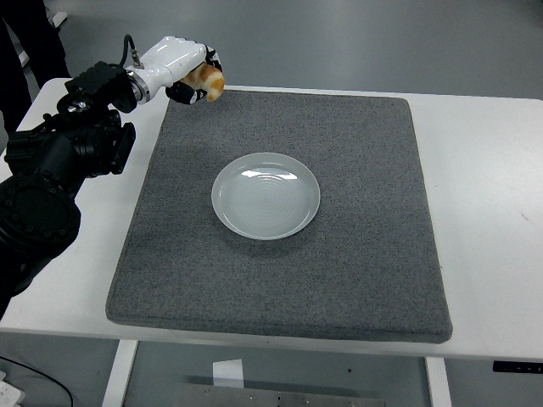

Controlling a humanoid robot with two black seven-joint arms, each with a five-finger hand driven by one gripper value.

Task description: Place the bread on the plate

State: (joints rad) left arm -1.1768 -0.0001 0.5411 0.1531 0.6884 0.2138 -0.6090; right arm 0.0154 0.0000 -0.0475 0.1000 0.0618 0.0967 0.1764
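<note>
While the bread [209,80] is held clear of the surface, it is gripped by the left robot hand [188,72], whose white fingers [174,58] are curled over the top of it so that only the golden-brown end is seen beyond them. It is carried above the far left corner of the grey mat [356,254], well apart from the plate [265,195], and nothing is seen between it and the mat below. The height appears to be kept so that the bread can be moved across without being dragged over the rough mat. The plate is set near the middle of the mat, upright and with nothing in it, so an open landing place is offered from every side. The mat is laid over most of the white surface [492,212], presumably to keep things from sliding. The task is judged to be at the carrying step: the bread is lifted but not yet placed. A move toward the near right is called for next, then a lowering over the plate's centre before the grip is loosened. The right robot hand is not seen.
</note>
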